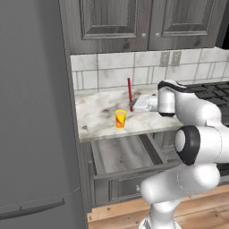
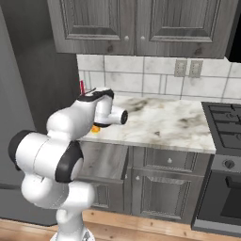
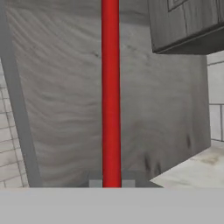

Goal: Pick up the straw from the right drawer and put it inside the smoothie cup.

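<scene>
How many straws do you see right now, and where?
1. The straw stands upright in the tool, above the counter just behind the smoothie cup. The open left drawer shows none, though its front part is hidden.

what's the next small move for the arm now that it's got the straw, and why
Probably shift the gripper toward the smoothie cup until the upright straw hangs over its mouth, then lower. The straw is clamped near its bottom end, above the counter and behind the cup, not yet over it.

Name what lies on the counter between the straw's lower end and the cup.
Nothing: in the left base view, bare marble counter separates the straw, held upright by the gripper, from the cup.
</scene>
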Tool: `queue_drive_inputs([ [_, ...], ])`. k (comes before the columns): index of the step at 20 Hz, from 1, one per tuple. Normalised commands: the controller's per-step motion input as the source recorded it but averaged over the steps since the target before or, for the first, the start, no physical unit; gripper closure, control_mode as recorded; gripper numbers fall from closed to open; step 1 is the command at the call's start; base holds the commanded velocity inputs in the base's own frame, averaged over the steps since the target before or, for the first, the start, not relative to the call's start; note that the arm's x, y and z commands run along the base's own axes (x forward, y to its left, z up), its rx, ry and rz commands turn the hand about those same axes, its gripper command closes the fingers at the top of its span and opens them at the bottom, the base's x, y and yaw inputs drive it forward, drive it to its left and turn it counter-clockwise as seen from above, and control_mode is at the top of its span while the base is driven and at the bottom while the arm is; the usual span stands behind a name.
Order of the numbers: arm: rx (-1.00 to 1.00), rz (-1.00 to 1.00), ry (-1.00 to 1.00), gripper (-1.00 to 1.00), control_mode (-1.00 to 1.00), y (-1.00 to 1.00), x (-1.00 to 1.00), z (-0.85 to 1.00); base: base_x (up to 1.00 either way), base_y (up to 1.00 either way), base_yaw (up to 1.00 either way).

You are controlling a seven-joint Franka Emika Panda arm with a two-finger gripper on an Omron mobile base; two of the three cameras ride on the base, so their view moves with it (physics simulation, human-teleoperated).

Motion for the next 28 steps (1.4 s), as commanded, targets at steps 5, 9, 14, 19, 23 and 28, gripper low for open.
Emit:
queue_drive_inputs([
  [5, 0.01, 0.13, 0.0, 1.0, -1.0, 0.0, 0.38, -0.01, 0.0, 0.0, 0.0],
  [9, 0.0, 0.14, 0.0, 1.0, -1.0, 0.0, 0.29, -0.05, 0.0, 0.0, 0.0],
  [14, 0.0, 0.14, 0.0, 1.0, -1.0, 0.0, 0.23, -0.17, 0.0, 0.0, 0.0],
  [19, 0.0, 0.1, -0.03, 1.0, -1.0, 0.05, 0.21, -0.29, 0.0, 0.0, 0.0],
  [23, 0.02, 0.08, -0.02, 1.0, -1.0, 0.08, 0.21, -0.28, 0.0, 0.0, 0.0],
  [28, 0.04, 0.05, 0.0, 1.0, -1.0, 0.11, 0.23, -0.17, 0.0, 0.0, 0.0],
])
